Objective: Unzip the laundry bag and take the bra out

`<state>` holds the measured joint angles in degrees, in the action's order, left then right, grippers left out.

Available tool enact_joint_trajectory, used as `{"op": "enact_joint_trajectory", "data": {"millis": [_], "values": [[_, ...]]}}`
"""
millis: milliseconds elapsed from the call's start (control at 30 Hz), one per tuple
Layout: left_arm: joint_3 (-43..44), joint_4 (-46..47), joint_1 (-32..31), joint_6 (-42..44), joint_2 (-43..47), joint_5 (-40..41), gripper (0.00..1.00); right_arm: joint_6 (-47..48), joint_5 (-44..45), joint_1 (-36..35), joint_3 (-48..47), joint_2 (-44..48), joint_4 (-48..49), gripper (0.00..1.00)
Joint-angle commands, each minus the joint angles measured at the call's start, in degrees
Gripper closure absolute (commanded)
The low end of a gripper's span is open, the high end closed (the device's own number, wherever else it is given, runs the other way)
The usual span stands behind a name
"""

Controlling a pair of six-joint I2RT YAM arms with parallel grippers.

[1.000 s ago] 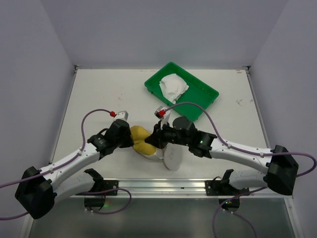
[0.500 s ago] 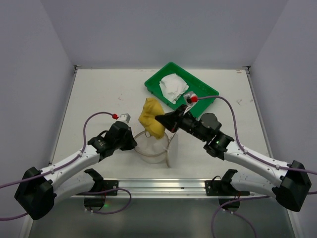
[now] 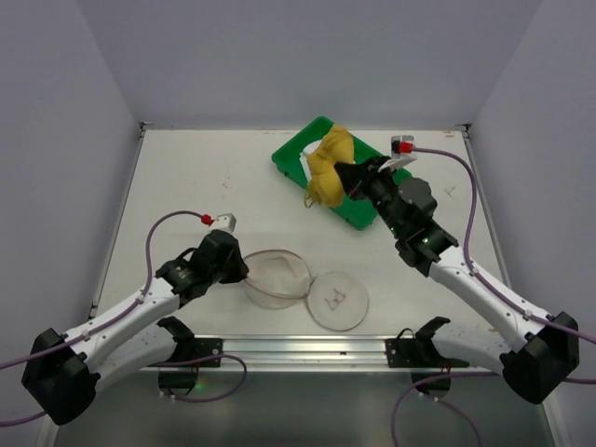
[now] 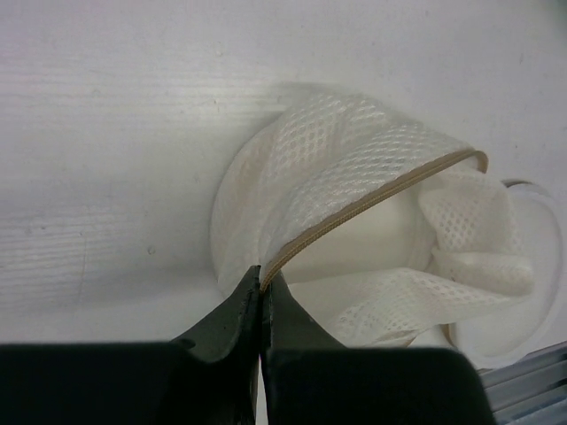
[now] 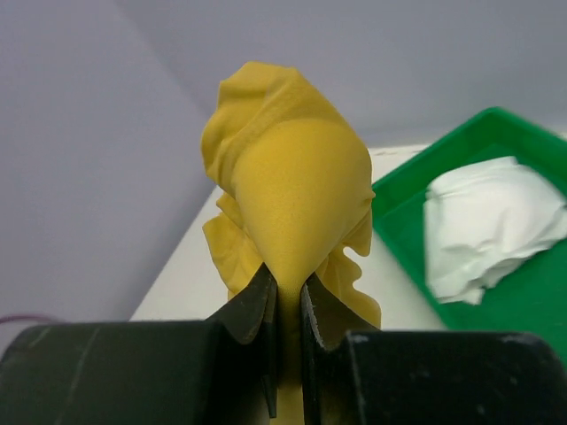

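The left pincer [image 3: 240, 270] [image 4: 262, 301] is pressed together on the tan zipper edge [image 4: 372, 199] of the laundry bag [image 3: 277, 277] [image 4: 354, 221], at the bag's left rim, as it was half a second ago. The bag sits on the white surface [image 3: 205, 177] near the front centre, unzipped, its mesh wall slumped and its mouth open upward. Its flat circular face [image 3: 338, 299], marked with the small black bra drawing, now lies flat on the surface just right of the bag body, drawing upward; half a second ago it stood on edge against the bag. The right pincer [image 3: 346, 179] [image 5: 285, 305] is pinching the yellow bra [image 3: 328, 168] [image 5: 288, 204], the fabric bunched and rising clear of the fingertips in the right wrist view. One second ago this pincer and the bra were at the bag's mouth; half a second ago the bra was held just above and behind the bag; it is now well apart from the bag, held in the air over the left part of the green tray [image 3: 382, 182] [image 5: 496, 257] at the far side of the surface. A crumpled white cloth [image 5: 492, 226] lies in the tray; in the top view the bra covers most of it. The tray's position is unchanged across the three top views.
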<state>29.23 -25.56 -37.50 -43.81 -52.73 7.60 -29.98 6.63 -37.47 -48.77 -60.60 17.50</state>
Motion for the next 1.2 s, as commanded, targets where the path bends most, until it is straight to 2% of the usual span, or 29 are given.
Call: {"op": "enact_joint_trajectory", "data": {"millis": [0,67,200,367,433,533,600,633,700,733,833,867,900,967,1033,1167], "values": [[3.2,-3.35,0.49,1.71,2.28,6.03,1.0,3.35,3.66,7.56,-5.97,-5.29,-7.73,1.0],[2.76,-2.92,0.58,1.63,2.02,5.42,1.0,3.61,3.04,10.13,-8.42,-8.29,-9.49,1.0],[0.39,-0.98,0.58,0.48,1.23,2.61,1.0,1.77,1.29,17.67,-13.53,-20.22,-12.75,1.0],[-0.23,-0.1,0.49,0.22,0.87,1.63,1.0,-3.75,1.81,21.91,-20.9,-32.55,-17.32,1.0],[-0.32,0.07,0.58,0.13,0.88,1.9,1.0,-5.7,0.06,23.49,-23.98,-37.98,-21.95,1.0],[-0.84,0.95,0.58,0.31,0.44,1.99,1.0,-7.9,-1.44,24.38,-26.01,-42.05,-24.95,0.99],[-1.37,1.56,0.58,0.31,0.0,1.29,1.0,-8.96,-0.31,24.29,-27.77,-45.04,-26.98,0.92],[-1.46,2.26,0.49,0.39,-0.53,0.93,1.0,-9.22,-0.04,24.38,-28.48,-45.74,-28.55,0.83],[-1.99,2.97,0.58,0.39,-0.97,0.32,1.0,-10.27,1.27,24.47,-28.92,-47.06,-30.23,0.75],[-2.16,3.41,0.58,0.39,-1.23,0.23,1.0,-10.45,1.54,24.47,-28.92,-47.15,-31.37,0.6],[-2.43,4.55,0.58,0.39,-1.67,-0.65,1.0,-9.93,1.63,24.47,-28.05,-45.49,-32.17,0.36],[-2.6,4.9,0.58,0.39,-1.76,-0.74,1.0,-9.14,1.37,24.47,-27.69,-44.62,-32.17,0.21],[-2.69,5.6,0.58,0.39,-2.11,-0.91,1.0,-8.7,1.45,24.47,-27.6,-42.52,-32.61,0.15],[-2.87,6.4,0.49,0.31,-2.64,-1.09,1.0,-7.3,1.45,24.29,-27.17,-39.87,-33.14,0.06],[-2.69,7.71,0.67,0.31,-3.95,-1.97,1.0,-6.41,1.01,24.12,-26.38,-35.22,-34.8,0.02],[-1.9,10.88,0.85,0.13,-6.94,-3.55,1.0,-4.31,-3.37,21.67,-21.03,-26.69,-36.74,0.01]]}}
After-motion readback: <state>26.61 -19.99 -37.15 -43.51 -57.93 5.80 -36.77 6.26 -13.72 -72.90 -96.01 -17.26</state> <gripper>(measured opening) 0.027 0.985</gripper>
